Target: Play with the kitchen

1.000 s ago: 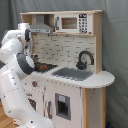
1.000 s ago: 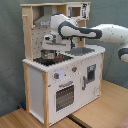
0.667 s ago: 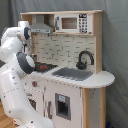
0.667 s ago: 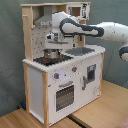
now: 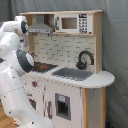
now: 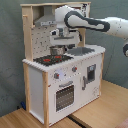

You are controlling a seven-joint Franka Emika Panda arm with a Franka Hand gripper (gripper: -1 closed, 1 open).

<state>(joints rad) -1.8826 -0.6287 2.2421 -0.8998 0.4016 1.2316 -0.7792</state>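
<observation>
Toy kitchen (image 5: 75,87) (image 6: 37,80) of light wood and white panels in the middle of both exterior views, upright on a wooden tabletop (image 6: 107,102). In the second exterior view, white arm (image 6: 97,22) reaching in from the second exterior view's right, across the upper part of the kitchen and bent downward under the grey hood (image 6: 46,21). Hand (image 6: 61,39) inside the cooking niche, pointing down, above the rear part of the black stovetop (image 6: 49,60) with its red rings and just to the left of the grey sink (image 6: 81,51). Directly beneath the hand, a grey pot (image 6: 56,50), over the back of the stovetop; gripped, the hand closed on it. Oven door (image 6: 65,96) well below the hand, on the front panel, shut. In the first exterior view, arm (image 5: 15,55) filling the first exterior view's left and covering the kitchen's left end; hand itself hidden behind it. Black faucet (image 5: 85,59) arched over the sink (image 5: 72,74), well apart from the arm; toy microwave (image 5: 72,23) on the top shelf beside the hood (image 5: 40,27).
</observation>
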